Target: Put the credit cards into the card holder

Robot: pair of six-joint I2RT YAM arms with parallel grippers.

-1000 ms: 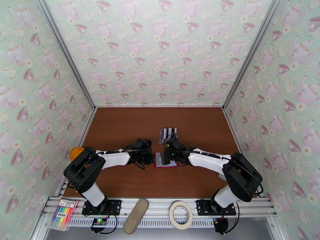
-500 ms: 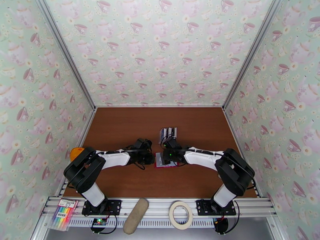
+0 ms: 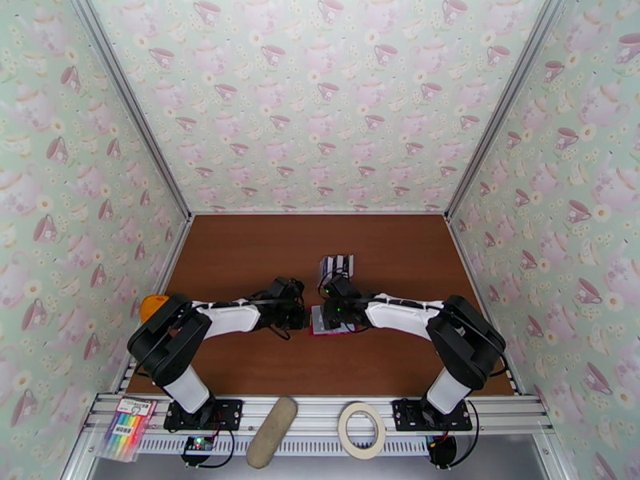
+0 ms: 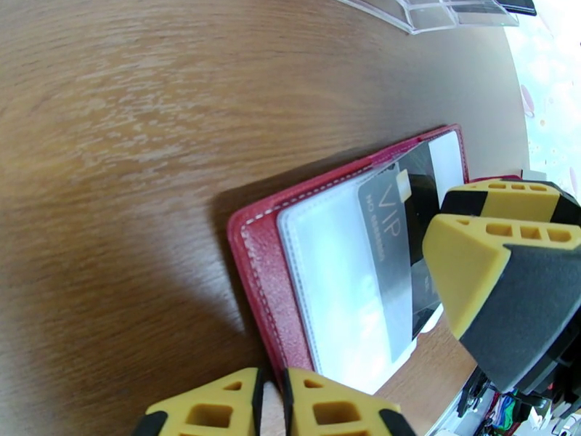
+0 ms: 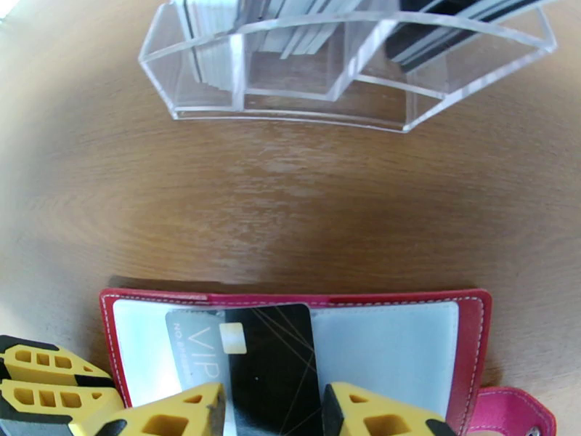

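The red card holder (image 5: 290, 300) lies open on the brown table, its clear sleeves facing up; it shows between the two grippers in the top view (image 3: 321, 323). My right gripper (image 5: 272, 394) is open over a black credit card (image 5: 269, 357) marked VIP, partly inside the left sleeve. My left gripper (image 4: 272, 392) is shut on the holder's left edge (image 4: 254, 263). The black card (image 4: 396, 256) and the right fingers (image 4: 501, 285) also appear in the left wrist view. More credit cards (image 5: 218, 38), white and black, stand in a clear rack.
The clear acrylic rack (image 5: 327, 103) sits just beyond the holder, and the top view shows this rack (image 3: 337, 266) too. An orange object (image 3: 152, 306) lies at the table's left edge. Markers (image 3: 126, 430), a beige object (image 3: 272, 422) and a tape roll (image 3: 361, 430) rest on the front rail.
The right arm's elbow has swung left and its gripper has crept slightly left over the holder. The left arm has stayed still.
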